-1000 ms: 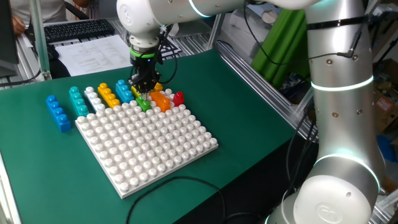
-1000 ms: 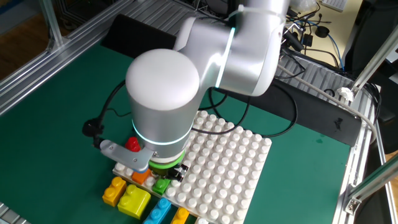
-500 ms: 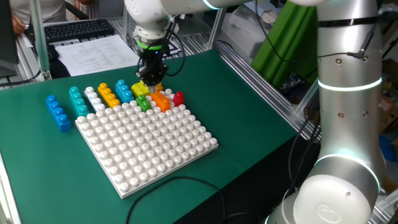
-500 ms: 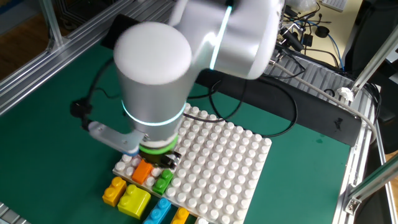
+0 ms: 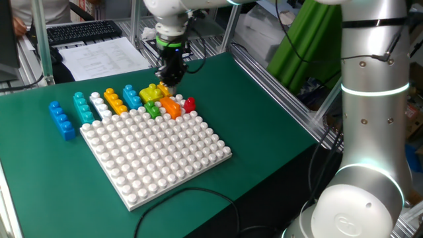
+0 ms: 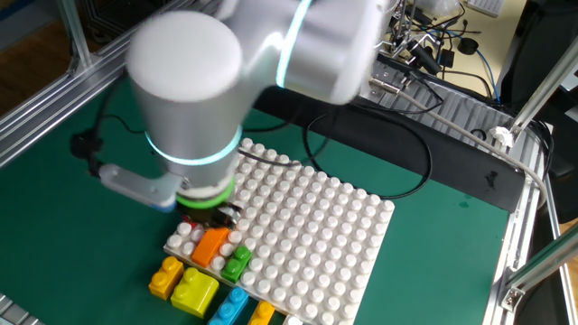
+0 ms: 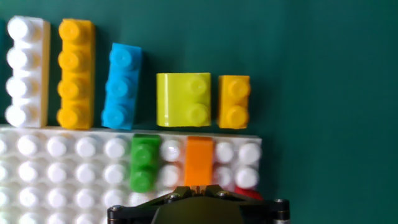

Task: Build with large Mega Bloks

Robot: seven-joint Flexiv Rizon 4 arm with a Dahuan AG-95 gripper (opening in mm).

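My gripper point(image 5: 170, 84) is shut and empty, hovering above the back edge of the white baseplate point(image 5: 158, 158). A green brick point(image 5: 153, 110) and an orange brick point(image 5: 172, 107) sit on the plate's back rows, and a red brick point(image 5: 190, 104) sits at the corner. In the hand view the gripper point(image 7: 196, 186) is over the orange brick point(image 7: 199, 160), beside the green brick point(image 7: 144, 163). Behind the plate lie white point(image 7: 26, 62), orange-yellow point(image 7: 74, 73), blue point(image 7: 123, 86), yellow point(image 7: 183, 99) and small orange-yellow point(image 7: 234, 101) bricks. The red brick point(image 7: 250, 193) is partly hidden.
A long blue brick point(image 5: 61, 119) and a teal brick point(image 5: 82, 107) lie on the green mat left of the row. Papers and a keyboard point(image 5: 82, 30) are behind the table. A black cable point(image 6: 361, 181) runs past the plate's far side. Metal rails edge the table.
The gripper has risen and moved back and to the right, still over the plate's back rows. The green and orange bricks stay on the plate.
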